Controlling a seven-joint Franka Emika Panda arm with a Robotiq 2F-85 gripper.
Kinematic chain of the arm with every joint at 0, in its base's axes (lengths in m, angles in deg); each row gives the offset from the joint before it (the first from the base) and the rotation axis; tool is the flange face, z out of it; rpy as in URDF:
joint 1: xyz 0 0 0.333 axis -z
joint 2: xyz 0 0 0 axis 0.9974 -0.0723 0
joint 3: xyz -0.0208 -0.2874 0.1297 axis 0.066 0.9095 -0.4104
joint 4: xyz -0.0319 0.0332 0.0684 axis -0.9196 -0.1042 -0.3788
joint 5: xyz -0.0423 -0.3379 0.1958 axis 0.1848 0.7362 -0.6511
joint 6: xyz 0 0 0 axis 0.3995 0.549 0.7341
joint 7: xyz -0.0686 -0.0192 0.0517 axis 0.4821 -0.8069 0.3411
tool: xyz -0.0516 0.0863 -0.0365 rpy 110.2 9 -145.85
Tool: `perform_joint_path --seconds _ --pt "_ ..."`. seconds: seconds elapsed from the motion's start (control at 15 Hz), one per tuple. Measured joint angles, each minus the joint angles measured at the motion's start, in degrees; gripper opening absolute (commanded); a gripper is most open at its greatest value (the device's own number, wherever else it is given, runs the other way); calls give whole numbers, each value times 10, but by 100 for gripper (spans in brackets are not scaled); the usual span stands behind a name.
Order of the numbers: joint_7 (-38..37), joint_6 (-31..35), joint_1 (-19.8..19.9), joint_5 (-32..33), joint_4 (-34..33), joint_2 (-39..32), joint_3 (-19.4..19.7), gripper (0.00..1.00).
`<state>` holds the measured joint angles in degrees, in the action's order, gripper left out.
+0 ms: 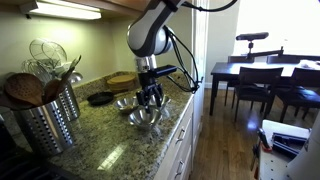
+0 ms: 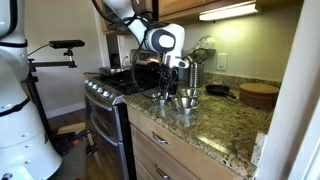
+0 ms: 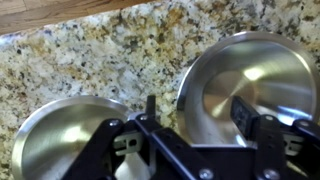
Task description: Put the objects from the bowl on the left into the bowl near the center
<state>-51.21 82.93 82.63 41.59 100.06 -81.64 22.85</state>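
Steel first: in the wrist view a round shiny steel bowl [image 3: 50, 140] lies at about eight o'clock on the speckled brown granite countertop [image 3: 100, 50], its rim cut by the lower edge. Just inside it, under the near finger, sits a small pale shape [image 3: 125, 165], part of the tool. At six o'clock the black two-fingered pincer [image 3: 190, 150] hangs above the gap between the bowls, its jaws spread wide and, as far as shows, clamped on nothing. At two o'clock lies a second round steel bowl [image 3: 250, 85], its floor bare where it shows. The bowls lie just beside each other.

My reading: this is a moment between carries, with the pincer empty. Which bowl is the source I cannot tell from here. The next move calls for centring the open jaws over an object in the source bowl, descending clear of the rim, and closing on it
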Motion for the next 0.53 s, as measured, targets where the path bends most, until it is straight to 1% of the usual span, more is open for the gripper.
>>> perform_joint_path --seconds 0.53 --pt "-5 -2 0 23 -4 18 0 100"
